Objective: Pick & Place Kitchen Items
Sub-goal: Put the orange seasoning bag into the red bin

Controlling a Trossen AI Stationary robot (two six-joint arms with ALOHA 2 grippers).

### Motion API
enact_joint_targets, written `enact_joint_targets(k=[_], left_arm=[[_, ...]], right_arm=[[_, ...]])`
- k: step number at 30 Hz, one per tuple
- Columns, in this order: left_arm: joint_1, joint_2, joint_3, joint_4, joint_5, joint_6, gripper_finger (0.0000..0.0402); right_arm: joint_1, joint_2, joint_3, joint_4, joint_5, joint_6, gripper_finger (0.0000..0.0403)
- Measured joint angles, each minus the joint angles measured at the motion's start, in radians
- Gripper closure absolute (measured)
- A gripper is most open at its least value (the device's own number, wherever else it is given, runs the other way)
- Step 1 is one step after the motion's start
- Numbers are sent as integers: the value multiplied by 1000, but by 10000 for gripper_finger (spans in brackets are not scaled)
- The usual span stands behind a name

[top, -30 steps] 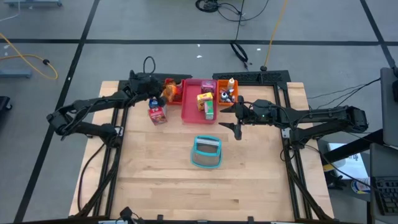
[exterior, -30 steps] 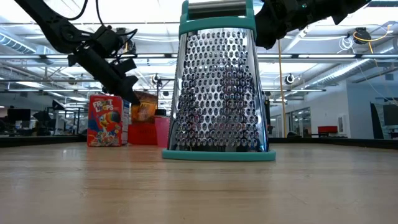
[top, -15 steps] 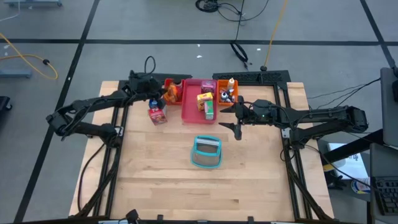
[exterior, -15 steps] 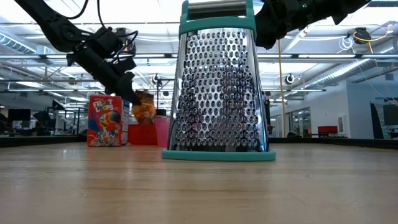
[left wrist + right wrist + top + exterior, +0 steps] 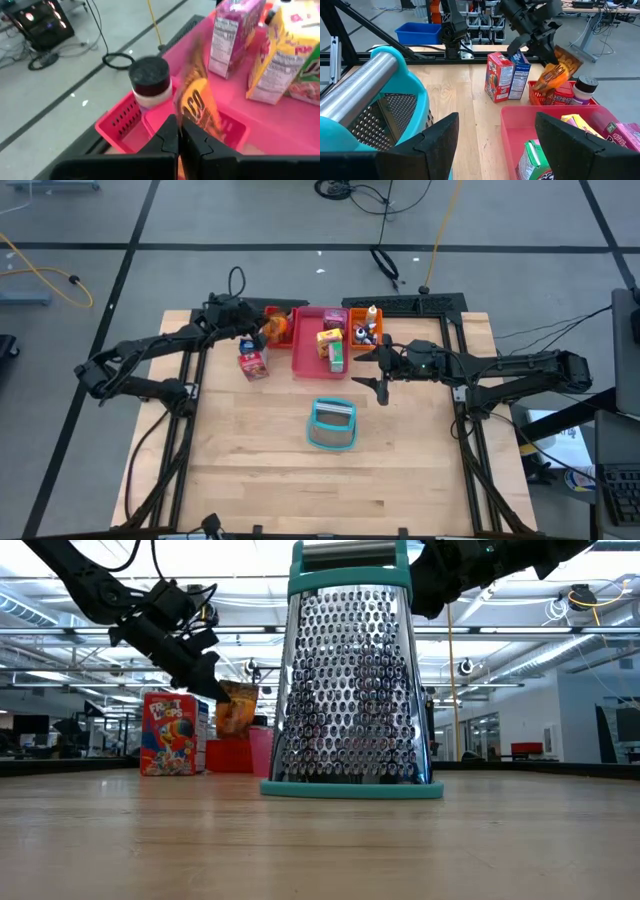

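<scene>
My left gripper point(image 5: 252, 332) is shut on an orange snack bag point(image 5: 272, 330) at the far left, above the red tray point(image 5: 283, 338). The same bag point(image 5: 554, 73) shows in the right wrist view and the low view point(image 5: 237, 707). A small dark-lidded jar point(image 5: 149, 82) stands in the red tray. Cartons point(image 5: 331, 345) stand in the pink tray point(image 5: 308, 360). A cereal box point(image 5: 252, 363) stands upright on the table beside the trays. My right gripper point(image 5: 378, 372) hovers open to the right of the pink tray, holding nothing. My left gripper pinches the snack bag's upper edge point(image 5: 187, 114) between its two shut fingers. The fingers come slanting down from the table's left. The bag hangs tilted below the fingertips point(image 5: 543, 48), lifted clear over the red tray.
A teal-framed metal grater point(image 5: 333, 425) stands upright mid-table, near the low camera point(image 5: 350, 680). An orange tray point(image 5: 366, 332) with small items sits right of the pink tray. A blue carton point(image 5: 521, 75) stands behind the cereal box. Bare wood lies toward the near edge.
My left gripper has turned a little at the wrist while staying over the red tray, still shut on the snack bag. The bag has swung below the fingers and now hangs more upright.
</scene>
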Motion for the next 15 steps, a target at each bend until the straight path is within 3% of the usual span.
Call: enact_joint_targets(k=[6,11,15], left_arm=[[-9,0,-17,-20,-5,10,401],[0,0,-40,11,-84,20,401],[11,0,-43,61,-71,8,401]], right_arm=[[0,0,0,0,0,0,149],[0,0,0,0,0,0,149],[0,0,0,0,0,0,149]])
